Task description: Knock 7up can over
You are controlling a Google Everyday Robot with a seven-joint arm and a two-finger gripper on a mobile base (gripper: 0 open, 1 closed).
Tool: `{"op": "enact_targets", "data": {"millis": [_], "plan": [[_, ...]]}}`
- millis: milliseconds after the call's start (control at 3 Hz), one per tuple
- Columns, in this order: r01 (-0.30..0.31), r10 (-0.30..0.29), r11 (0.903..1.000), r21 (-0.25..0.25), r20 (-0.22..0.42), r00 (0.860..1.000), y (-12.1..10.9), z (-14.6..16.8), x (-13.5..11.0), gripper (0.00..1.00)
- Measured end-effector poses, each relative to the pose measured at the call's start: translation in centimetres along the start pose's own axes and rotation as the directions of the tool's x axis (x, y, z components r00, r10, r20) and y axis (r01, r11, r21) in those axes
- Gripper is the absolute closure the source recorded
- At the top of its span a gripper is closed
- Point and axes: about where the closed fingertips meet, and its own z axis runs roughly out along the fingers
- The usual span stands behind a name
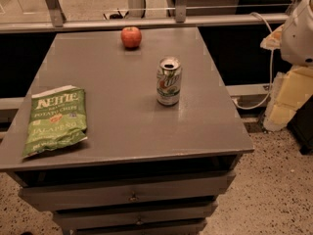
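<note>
The 7up can (169, 81) stands upright on the grey table (122, 126), right of centre, its opened top facing up. It is silver-white with green lettering. A white rounded part of my arm (302, 31) shows at the right edge, off the table and well to the right of the can. The gripper itself is in view.
A green Kettle chip bag (55, 120) lies flat at the table's left front. A red apple (131, 37) sits at the back centre. Drawers (132, 195) run below the tabletop. My gripper's pale yellow fingers (291, 99) and a cable (269, 72) are on the right, beside the table.
</note>
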Motion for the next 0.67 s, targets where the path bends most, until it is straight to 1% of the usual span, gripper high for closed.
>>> {"op": "enact_targets", "data": {"millis": [333, 667], "plan": [[0.001, -0.001, 1.0, -0.002, 0.008, 1.0, -0.07, -0.03, -0.05, 0.0], [0.009, -0.008, 0.9998, -0.015, 0.062, 0.998, -0.61, -0.24, -0.43, 0.0]]}}
